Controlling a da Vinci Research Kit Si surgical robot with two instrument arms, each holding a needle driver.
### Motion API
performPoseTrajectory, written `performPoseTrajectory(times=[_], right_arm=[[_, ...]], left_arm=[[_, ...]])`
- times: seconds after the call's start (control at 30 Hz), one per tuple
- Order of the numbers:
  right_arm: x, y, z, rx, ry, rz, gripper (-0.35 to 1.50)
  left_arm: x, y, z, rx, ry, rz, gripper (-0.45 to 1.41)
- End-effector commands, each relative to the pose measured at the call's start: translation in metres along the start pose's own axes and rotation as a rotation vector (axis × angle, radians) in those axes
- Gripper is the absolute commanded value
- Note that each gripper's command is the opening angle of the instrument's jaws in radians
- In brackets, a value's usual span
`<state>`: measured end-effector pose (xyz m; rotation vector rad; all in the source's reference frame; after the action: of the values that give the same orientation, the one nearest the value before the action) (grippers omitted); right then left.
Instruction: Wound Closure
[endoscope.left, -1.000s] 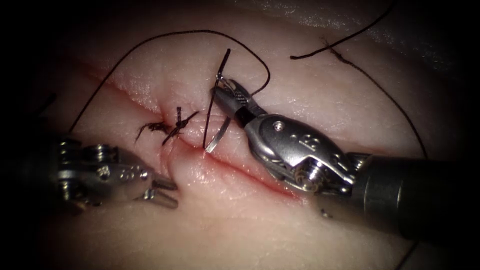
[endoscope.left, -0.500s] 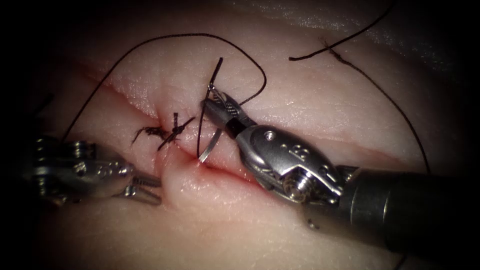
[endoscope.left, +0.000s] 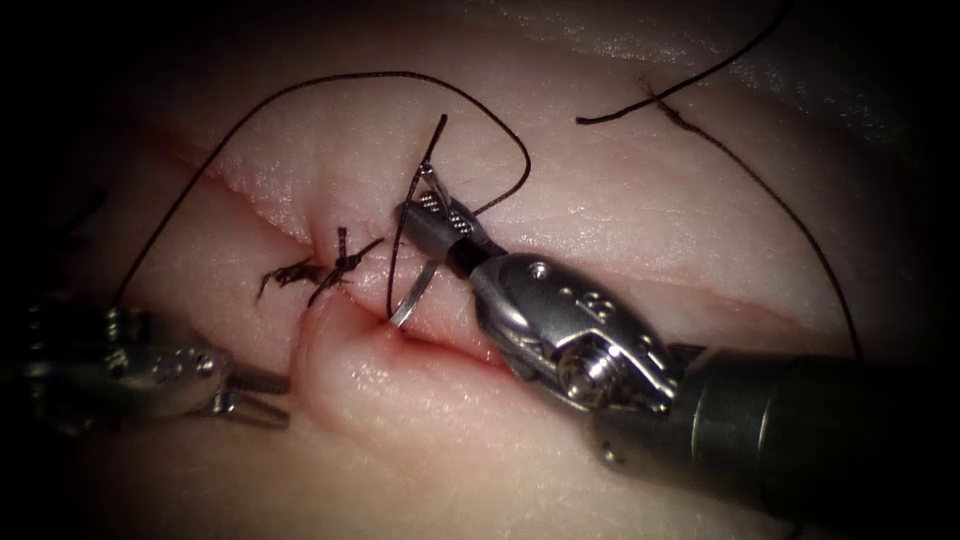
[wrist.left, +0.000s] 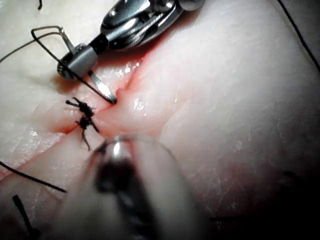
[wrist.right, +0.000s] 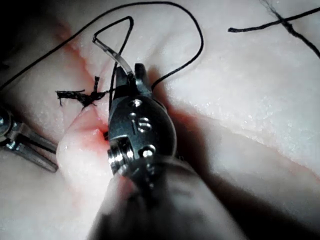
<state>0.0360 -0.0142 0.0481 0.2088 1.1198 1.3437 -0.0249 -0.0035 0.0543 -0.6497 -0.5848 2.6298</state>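
My right tool lies across the right side of the cut, jaws shut on the curved needle about halfway along its curve. The needle's tip sits in the tissue at the cut's edge, just right of the knot. The same grip on the needle shows in the left wrist view, and my right tool holds the needle in its own view. Dark thread arcs from the needle's tail over the tissue. My left tool stands open on the left side, tips beside a raised tissue lip, holding nothing.
A tied stitch with short cut ends closes the cut just left of the needle. A loose piece of thread lies at the far right, and another strand runs down the right side. Red fluid lines the cut.
My right tool has moved left and down, carrying the needle's tip into the cut's edge. The left tool has drawn back to the left. The tissue lip beside the needle has bulged up.
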Motion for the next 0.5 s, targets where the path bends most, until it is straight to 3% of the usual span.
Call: performPoseTrajectory(times=[0.03,0.5], right_arm=[[-0.0004,-0.0004,0.0007,0.008,-0.004,0.026,-0.35],[-0.0005,-0.0004,0.0007,0.038,-0.040,0.311,-0.35]], left_arm=[[0.0000,0.0001,0.0012,-0.003,-0.001,0.000,0.20],[0.0004,0.0000,0.0019,-0.004,-0.003,-0.003,0.20]])
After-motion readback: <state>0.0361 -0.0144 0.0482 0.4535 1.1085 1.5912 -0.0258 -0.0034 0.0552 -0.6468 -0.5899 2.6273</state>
